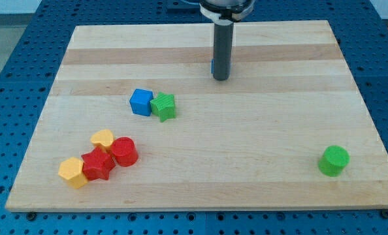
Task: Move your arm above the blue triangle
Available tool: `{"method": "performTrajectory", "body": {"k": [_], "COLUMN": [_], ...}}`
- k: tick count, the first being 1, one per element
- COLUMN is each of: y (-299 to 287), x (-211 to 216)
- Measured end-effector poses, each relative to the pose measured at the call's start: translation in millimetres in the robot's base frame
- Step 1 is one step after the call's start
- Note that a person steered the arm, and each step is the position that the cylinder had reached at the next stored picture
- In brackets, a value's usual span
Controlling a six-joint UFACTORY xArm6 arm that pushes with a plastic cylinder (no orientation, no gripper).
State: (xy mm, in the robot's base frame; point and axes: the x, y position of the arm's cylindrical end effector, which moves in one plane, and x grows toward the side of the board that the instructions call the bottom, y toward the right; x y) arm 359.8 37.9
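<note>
Seven blocks fully visible on the wooden board [200, 189], plus one mostly hidden: a sliver of blue at the left edge of our rod, which we take to be the blue triangle [212, 66]. No fingers on this rig, just a straight rod, so nothing to report as wide, narrow or holding. Our tip [221, 78] sits right at that sliver, touching or just beside it; we cannot tell which.

Taking the blue triangle as landmark:
- blue cube [141, 102] and green star [163, 106], touching each other, down and toward the view's left
- green cylinder [334, 160], well apart, toward the view's bottom right
- cluster far toward the view's bottom left: yellow heart [103, 138], red cylinder [124, 151], red star [97, 164], yellow hexagon [73, 172]

Risk, our judgement: the tip is so close that any move toward the view's left would shove the triangle across the board instead of settling above it. Going to the blue cube by colour mix-up is the other trap.

Orientation and long axis of the triangle: too hidden behind the rod to tell.
</note>
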Motion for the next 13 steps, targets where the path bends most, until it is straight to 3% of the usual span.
{"method": "performTrajectory", "body": {"k": [1,2,3,4,5,7,9,10,11,12,13], "y": [1.0,43.4,49.1,22.3,-42.6,-46.7,67.4,121.9,139.8,110.4,37.1], "x": [0.0,-2.1,-43.6,-103.4,-132.9,-72.3,-39.2,2.1,30.3,3.6,-48.0]}}
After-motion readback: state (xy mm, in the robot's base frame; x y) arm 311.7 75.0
